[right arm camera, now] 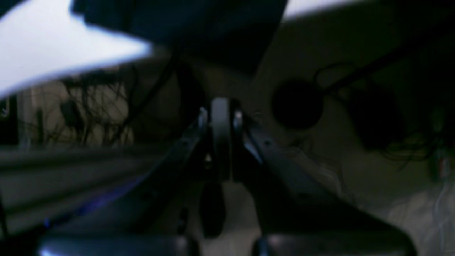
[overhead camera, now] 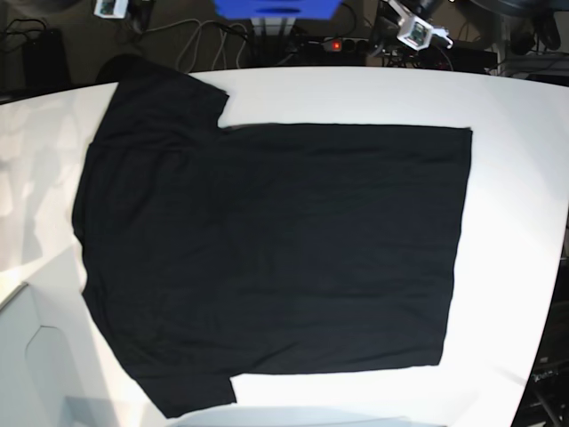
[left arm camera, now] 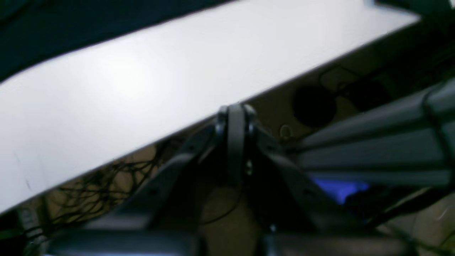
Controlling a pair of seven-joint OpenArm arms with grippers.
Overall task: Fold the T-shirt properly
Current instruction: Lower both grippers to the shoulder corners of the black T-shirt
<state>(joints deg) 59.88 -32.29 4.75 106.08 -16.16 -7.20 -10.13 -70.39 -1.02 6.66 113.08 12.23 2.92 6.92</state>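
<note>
Lying flat on table (overhead camera: 516, 178), T-shirt (overhead camera: 267, 249) well apart from both closed, empty jaws

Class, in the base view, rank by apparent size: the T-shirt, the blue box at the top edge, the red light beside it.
1. T-shirt, largest by far.
2. Blue box, partly cut off by the frame.
3. Red light, a tiny dot.

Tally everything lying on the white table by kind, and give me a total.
Black T-shirt, spread flat, plain side up: 1
Anything else lying on the table: 0
Total: 1
</note>
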